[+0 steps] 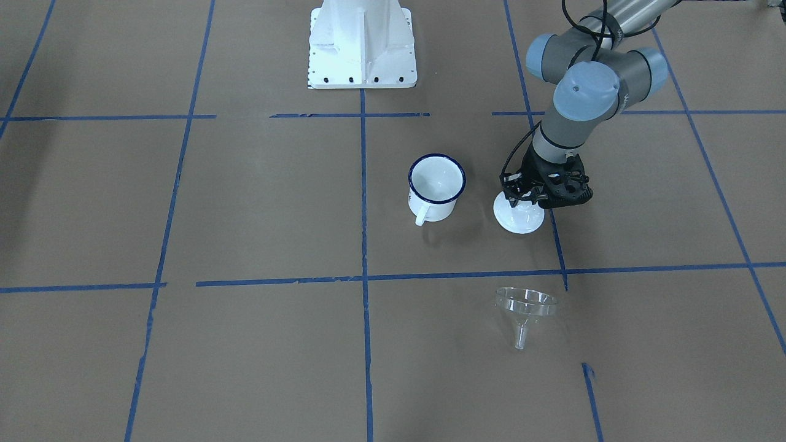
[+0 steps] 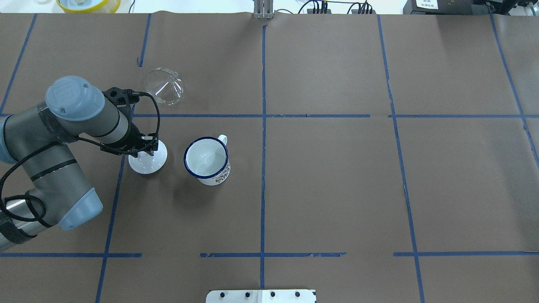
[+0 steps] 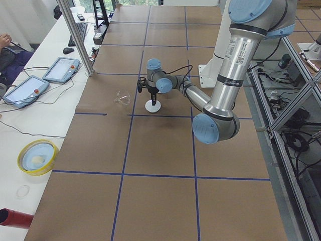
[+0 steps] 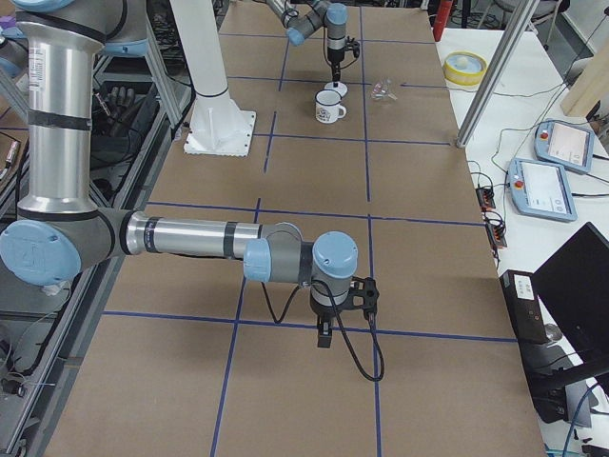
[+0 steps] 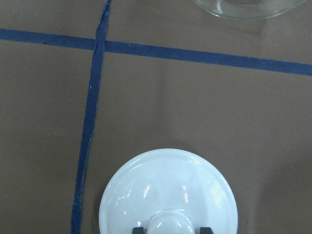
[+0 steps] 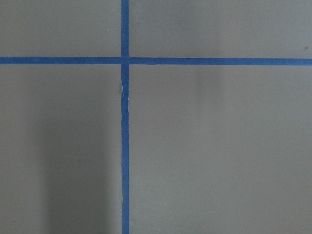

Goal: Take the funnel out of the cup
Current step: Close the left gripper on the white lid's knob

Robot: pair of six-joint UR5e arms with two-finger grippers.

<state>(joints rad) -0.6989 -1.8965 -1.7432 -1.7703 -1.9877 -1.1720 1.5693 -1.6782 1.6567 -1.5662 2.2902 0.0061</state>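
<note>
The clear funnel [image 1: 527, 304] lies on its side on the brown table, apart from the cup, and also shows in the overhead view [image 2: 164, 86]. The white cup with a dark blue rim [image 1: 436, 184] stands upright and empty [image 2: 207, 160]. My left gripper [image 2: 147, 149] hangs over a round white lid [image 2: 147, 163] lying beside the cup. In the left wrist view its fingertips [image 5: 139, 229] stand either side of the lid's knob with small gaps, open. My right gripper [image 4: 324, 335] hovers over bare table far from these; it is open.
The robot's white base [image 1: 362, 43] stands at the table's near edge. A yellow bowl [image 2: 88, 4] sits past the far edge. Tablets [image 3: 25, 90] lie on the side bench. Blue tape lines [image 6: 125, 146] cross the brown paper.
</note>
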